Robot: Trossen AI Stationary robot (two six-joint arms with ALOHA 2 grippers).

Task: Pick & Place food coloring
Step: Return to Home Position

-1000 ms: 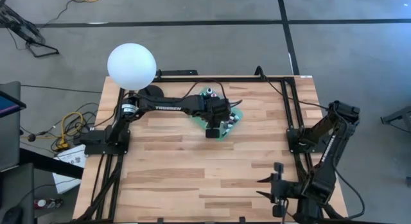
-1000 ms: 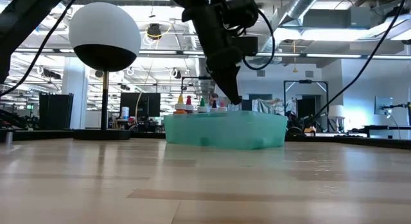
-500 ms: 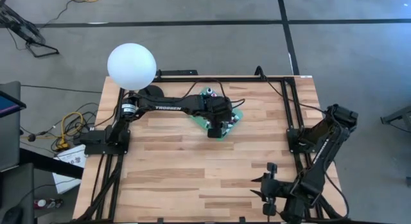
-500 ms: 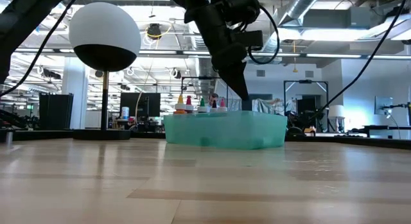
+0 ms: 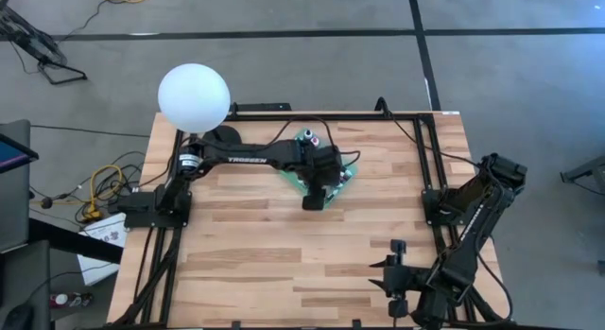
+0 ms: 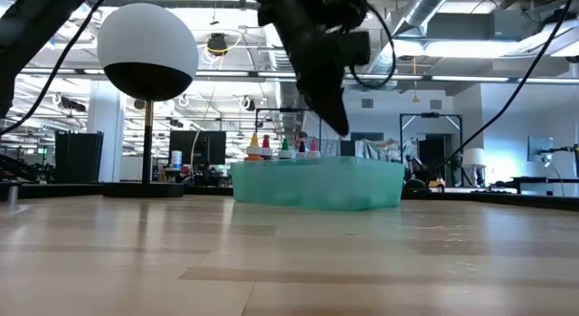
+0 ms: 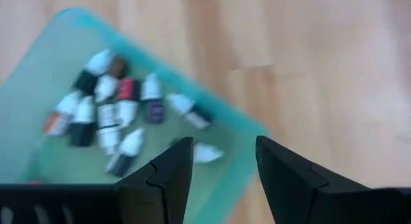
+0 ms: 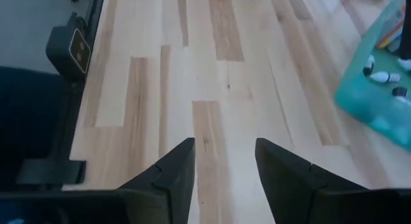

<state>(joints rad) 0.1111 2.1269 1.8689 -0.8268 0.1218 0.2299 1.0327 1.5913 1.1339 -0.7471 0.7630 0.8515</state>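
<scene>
The food coloring bottles (image 7: 109, 115), several small dark ones with white tips, lie loose on the floor of the green tray (image 7: 239, 165). A few more stand upright at the tray's far side (image 6: 285, 148). The tray (image 5: 351, 169) sits on the far middle of the table. My left gripper (image 7: 221, 147) is open and empty. It hangs above the tray's near edge (image 5: 311, 199) and stands clear over the tray in the low view (image 6: 339, 126). My right gripper (image 8: 223, 150) is open and empty over the table's near right part (image 5: 394, 271).
A white globe lamp (image 5: 194, 96) on a black base stands at the table's far left corner (image 6: 147, 49). Bare wood lies between the tray and the near edge (image 8: 212, 70). Black frame rails run along the table's sides (image 5: 427, 160).
My left gripper has shifted a little over the tray and still hangs at about the same height. My right gripper has shifted a little toward the table's left edge. The tray and the bottles have stayed in place.
</scene>
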